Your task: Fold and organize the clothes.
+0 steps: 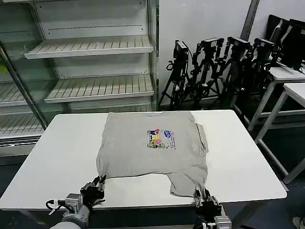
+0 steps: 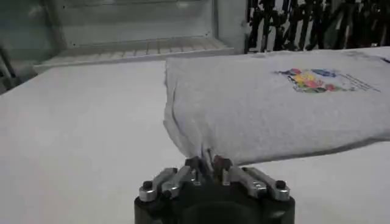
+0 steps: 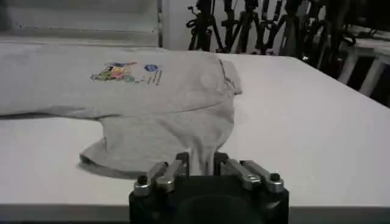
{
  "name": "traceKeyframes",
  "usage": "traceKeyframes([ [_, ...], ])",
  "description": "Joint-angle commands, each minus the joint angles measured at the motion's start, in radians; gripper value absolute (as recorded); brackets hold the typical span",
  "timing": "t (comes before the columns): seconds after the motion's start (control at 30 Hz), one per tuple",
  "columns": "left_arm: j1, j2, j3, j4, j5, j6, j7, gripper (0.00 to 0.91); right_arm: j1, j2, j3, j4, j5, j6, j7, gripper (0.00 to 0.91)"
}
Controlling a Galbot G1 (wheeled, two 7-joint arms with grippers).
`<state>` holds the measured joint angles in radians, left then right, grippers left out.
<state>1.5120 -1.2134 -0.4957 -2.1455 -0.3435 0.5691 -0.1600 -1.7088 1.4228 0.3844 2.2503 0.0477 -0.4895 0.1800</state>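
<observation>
Light grey cotton T-shirt [image 1: 143, 150] spread on white worktop [image 1: 238, 157]; left pincer [image 1: 97, 183] and right pincer [image 1: 202, 196] pinching its near-edge corners. Best lifted evenly, folded away.

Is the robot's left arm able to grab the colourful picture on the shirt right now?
Probably not right away. The left end effector sits at the near corner of the grey T-shirt and looks shut on it, so it would have to let go first. The print lies uncovered farther off.

No legible txt (T-shirt [image 1: 152, 148] print unreadable).
</observation>
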Motion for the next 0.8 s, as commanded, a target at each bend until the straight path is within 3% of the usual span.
traceKeyframes([
  [0.03, 0.025, -0.002, -0.008, -0.054, -0.006, 0.007, 0.013, 0.020, -0.016, 0.002, -0.003, 0.019, 0.000, 0.064, -0.002, 0.000],
  [0.53, 0.276, -0.040, -0.094, -0.311, 0.100, -0.009, 0.010, 0.020, -0.270, -0.090, 0.044, 0.327, -0.002, 0.089, -0.004, 0.000],
  [0.67, 0.263, -0.026, -0.112, -0.301, 0.102, -0.010, 0.009, 0.020, -0.218, -0.101, 0.054, 0.318, 0.038, 0.095, 0.002, 0.000],
  [0.8, 0.173, 0.007, -0.107, -0.243, 0.095, -0.010, 0.003, 0.020, -0.025, -0.118, 0.060, 0.244, 0.145, 0.098, 0.051, 0.000],
])
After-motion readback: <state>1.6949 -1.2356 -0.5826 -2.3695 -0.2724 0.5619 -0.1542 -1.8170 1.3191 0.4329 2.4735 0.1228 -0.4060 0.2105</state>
